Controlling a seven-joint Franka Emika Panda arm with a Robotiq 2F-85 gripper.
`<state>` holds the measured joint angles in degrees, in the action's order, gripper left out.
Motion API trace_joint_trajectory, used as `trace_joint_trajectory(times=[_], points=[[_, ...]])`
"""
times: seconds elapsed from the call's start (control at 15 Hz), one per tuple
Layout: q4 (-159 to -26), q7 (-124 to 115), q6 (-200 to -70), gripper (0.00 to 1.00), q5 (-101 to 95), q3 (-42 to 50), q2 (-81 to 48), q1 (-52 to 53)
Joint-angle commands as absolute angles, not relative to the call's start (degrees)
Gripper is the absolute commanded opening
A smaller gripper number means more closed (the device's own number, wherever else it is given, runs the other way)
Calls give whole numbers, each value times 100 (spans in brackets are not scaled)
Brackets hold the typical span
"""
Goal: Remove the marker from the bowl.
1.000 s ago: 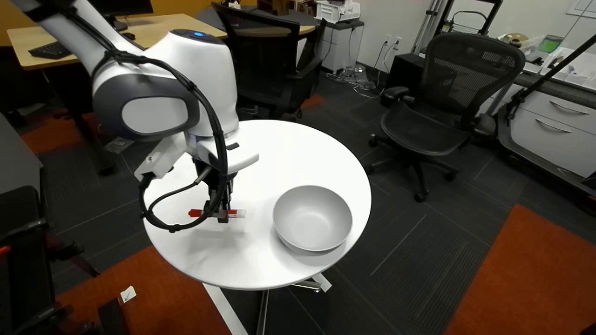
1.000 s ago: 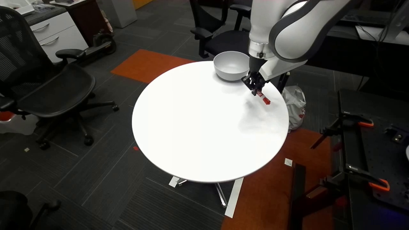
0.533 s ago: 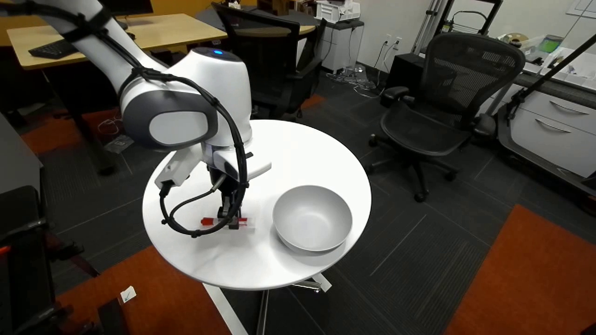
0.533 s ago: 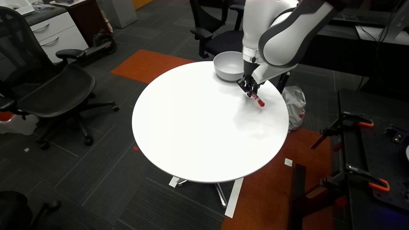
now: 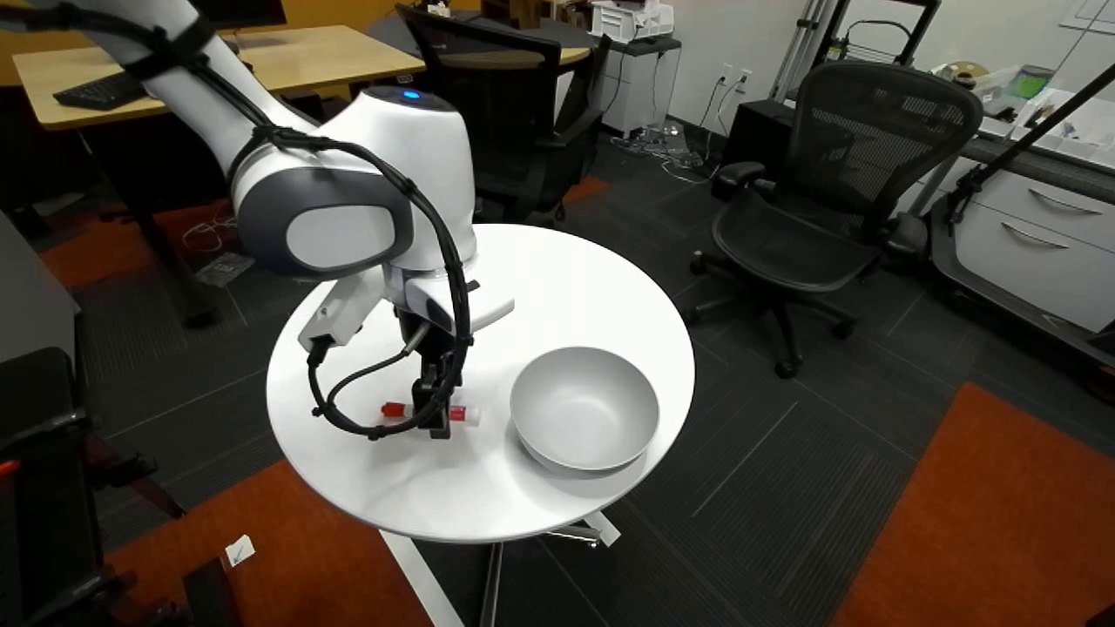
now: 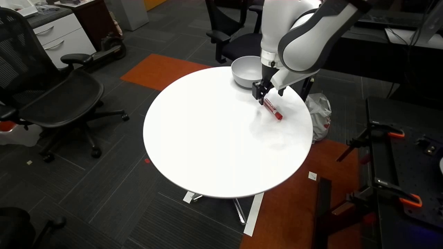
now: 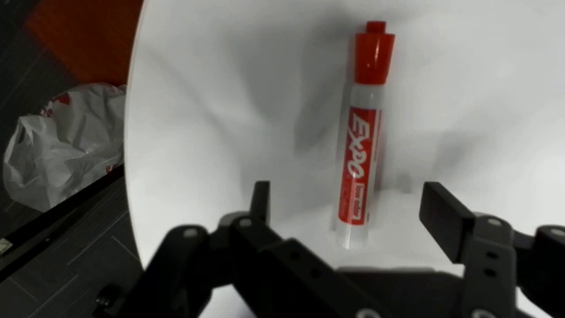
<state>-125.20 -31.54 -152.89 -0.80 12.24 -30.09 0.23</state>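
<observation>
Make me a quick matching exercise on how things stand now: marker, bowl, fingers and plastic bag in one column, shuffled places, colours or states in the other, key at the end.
Things
1. marker
2. bowl
3. fingers
4. plastic bag

Places, colours, states
A. spread apart
B. beyond the edge of the table in the wrist view
C. mostly red, lying on the table
D. round, plain light grey

Pairs: 1-C, 2-D, 3-A, 4-B

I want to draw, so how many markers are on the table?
1. The marker lies on the table by the open gripper, apart from the bowl. No others show there.
</observation>
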Motion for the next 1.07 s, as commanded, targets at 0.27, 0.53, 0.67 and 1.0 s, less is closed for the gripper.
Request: trace_joint_trajectory(times=[0.27, 0.53, 0.67, 1.0], points=[[-13641, -2948, -15494, 100, -127, 1311, -1463, 259], [-14218, -3160, -15487, 100, -490, 1302, -602, 305], [-14417, -3156, -15463, 100, -633, 1192, -271, 214], [-14324, -3074, -15372, 100, -541, 937, -271, 5]])
